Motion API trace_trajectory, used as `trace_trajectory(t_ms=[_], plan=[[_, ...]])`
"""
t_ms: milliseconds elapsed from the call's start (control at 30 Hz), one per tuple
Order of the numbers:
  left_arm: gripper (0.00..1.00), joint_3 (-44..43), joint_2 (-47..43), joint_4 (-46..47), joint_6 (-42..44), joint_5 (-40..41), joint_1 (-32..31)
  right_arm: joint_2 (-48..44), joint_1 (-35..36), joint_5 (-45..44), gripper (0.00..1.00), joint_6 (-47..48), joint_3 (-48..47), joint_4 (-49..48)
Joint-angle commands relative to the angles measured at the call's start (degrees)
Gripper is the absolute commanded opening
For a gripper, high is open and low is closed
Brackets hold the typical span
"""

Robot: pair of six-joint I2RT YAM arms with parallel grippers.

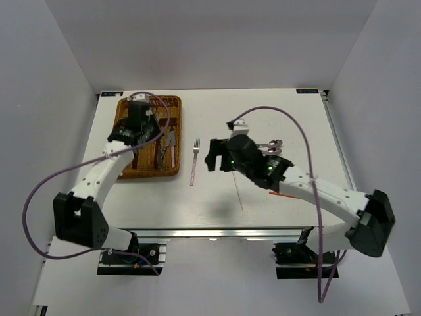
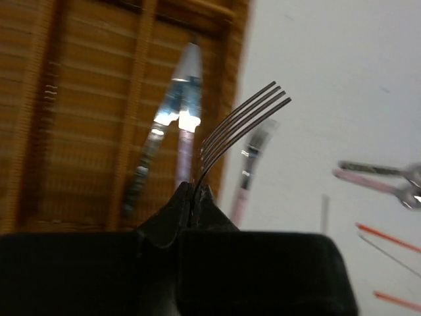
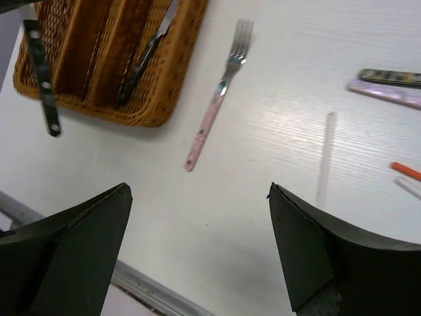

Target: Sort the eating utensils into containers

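The left hand (image 2: 195, 194) is clamped shut on a fork (image 2: 245, 117). Its tines stick out past the fingertips, and it is held above the wicker tray (image 3: 151, 112) at the far left of the counter (image 1: 276, 112). Two knives (image 2: 172, 125) lie in the tray's right-hand long slot. Which slot sits under the fork cannot be told. The right hand (image 3: 198, 191) hangs wide open and empty. The pink-handled fork (image 3: 217, 99) lies on the counter between the tray and the right hand, just left of that hand. Its long axis runs near to far, tines at the far end. The right arm looks the nearer one to it.
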State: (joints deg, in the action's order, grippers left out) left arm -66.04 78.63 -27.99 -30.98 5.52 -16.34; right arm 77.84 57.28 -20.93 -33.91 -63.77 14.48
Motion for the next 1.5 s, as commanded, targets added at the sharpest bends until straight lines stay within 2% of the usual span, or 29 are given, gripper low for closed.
trace_trajectory(t_ms=[0,133,267,467,533,567,667,700,733,800,833,867,900,933,1000,1100,1133,1167,1200,1233,1300,1467], plan=[[0.00,-10.1,5.6,-11.1,8.6,9.8,5.7,-6.7,-3.7,-0.6,0.89,1.3,3.6,-0.8],[0.00,-16.8,16.7,-10.3,11.5,12.2,8.1,-9.4,-5.6,1.4,0.89,3.1,6.6,-1.6],[0.00,-20.4,23.1,-8.4,13.0,13.2,8.7,-9.2,-6.6,1.3,0.89,4.6,7.5,-0.4],[0.00,-25.1,29.5,-10.6,14.4,16.4,9.6,-6.9,-7.7,3.1,0.89,5.0,8.5,-2.7],[0.04,-24.7,29.7,-10.6,14.2,15.7,9.8,-4.1,-7.8,4.0,0.89,5.0,7.1,-2.8],[0.17,-23.9,29.8,-10.5,13.8,15.7,9.8,-3.1,-7.8,4.4,0.89,4.7,6.4,-2.8],[0.40,-23.0,29.0,-10.0,13.3,15.6,9.9,2.5,-7.9,7.8,0.89,3.5,3.3,-4.4],[0.53,-22.6,28.2,-9.8,13.1,15.2,9.9,5.6,-8.1,10.3,0.89,3.7,3.3,-9.2],[0.61,-22.7,27.6,-9.8,12.9,15.1,10.0,7.5,-8.1,15.3,0.89,3.9,2.4,-10.9],[0.74,-22.6,26.2,-10.0,12.6,14.3,10.0,14.3,-7.7,17.6,0.89,2.4,-1.0,-11.0],[0.78,-22.6,24.4,-10.1,12.4,14.3,10.0,16.9,-7.2,15.4,0.89,1.7,-6.6,-7.0],[0.86,-22.5,23.2,-10.4,12.2,14.6,10.0,19.3,-5.5,12.9,0.89,1.4,-10.0,-4.1],[0.98,-22.3,21.9,-11.4,11.5,14.9,10.0,24.1,-4.6,9.4,0.86,0.1,-13.4,-0.9],[0.98,-22.1,18.9,-11.9,11.1,15.6,9.9,26.3,-3.1,4.0,0.85,-0.8,-19.0,3.8],[0.98,-20.9,14.8,-12.4,10.0,15.7,10.0,31.5,-2.3,0.4,0.80,-3.1,-23.4,6.8],[0.98,-14.8,4.8,-11.2,8.9,16.7,9.9,36.3,-1.2,-5.2,0.73,-5.8,-28.1,9.8],[0.98,-10.3,2.2,-10.6,8.8,17.1,10.0,37.2,-1.0,-6.7,0.71,-6.2,-28.6,9.6],[0.98,-7.9,-3.0,-9.3,9.1,17.1,9.9,38.2,-1.0,-6.9,0.69,-6.6,-29.1,9.9],[0.98,-5.7,-5.3,-8.9,9.2,17.1,10.0,40.4,-1.0,-7.0,0.62,-6.7,-30.4,10.1],[0.98,-1.9,-7.4,-8.7,9.2,17.3,10.0,41.7,-0.9,-7.1,0.60,-6.7,-31.4,10.5],[0.98,1.2,-12.2,-8.0,9.3,17.0,9.9,45.4,-0.8,-7.3,0.58,-6.6,-34.9,12.5],[0.98,7.4,-16.8,-6.6,9.4,15.8,9.9,51.8,-0.7,-7.3,0.57,-6.6,-40.7,15.1]])
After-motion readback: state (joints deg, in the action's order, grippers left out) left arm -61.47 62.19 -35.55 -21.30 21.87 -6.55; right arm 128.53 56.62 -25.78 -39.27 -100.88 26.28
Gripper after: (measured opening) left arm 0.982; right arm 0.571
